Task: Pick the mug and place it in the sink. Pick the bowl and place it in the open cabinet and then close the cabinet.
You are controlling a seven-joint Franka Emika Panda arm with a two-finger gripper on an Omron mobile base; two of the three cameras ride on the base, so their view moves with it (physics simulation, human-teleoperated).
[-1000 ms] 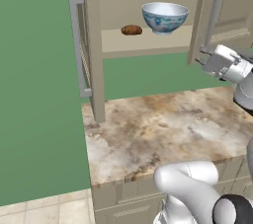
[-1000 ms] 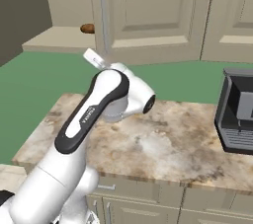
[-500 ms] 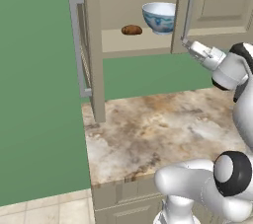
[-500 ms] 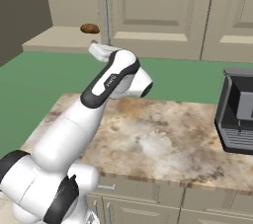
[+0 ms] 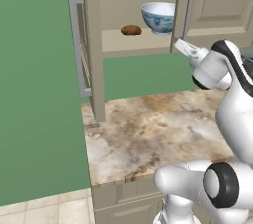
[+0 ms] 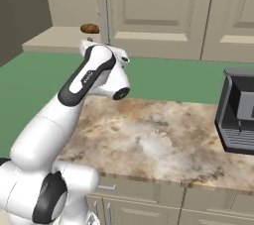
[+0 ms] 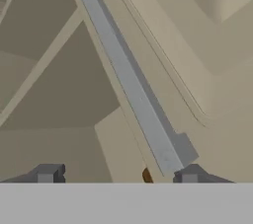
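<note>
The white bowl (image 5: 159, 17) with blue markings stands on the inner shelf of the cabinet (image 5: 138, 43). The cabinet's left door (image 5: 91, 45) hangs wide open. Its right door (image 5: 217, 1) is swung most of the way in, half covering the bowl. My gripper (image 5: 180, 46) is open just below that door's silver bar handle (image 5: 187, 8). In the hand view the handle (image 7: 128, 77) runs diagonally between my spread fingertips (image 7: 45, 173), its lower end by the right one; my gripper (image 7: 118, 174) holds nothing. The mug and the sink are out of view.
A small brown lump (image 5: 131, 29) lies on the shelf left of the bowl. A marbled counter (image 5: 148, 129) spreads below the cabinet, with a green wall behind it. A dark boxy appliance (image 6: 238, 115) stands at the counter's right end.
The right cabinet door has swung left toward shut, now covering part of the bowl. My gripper has moved left with it and stays open.
</note>
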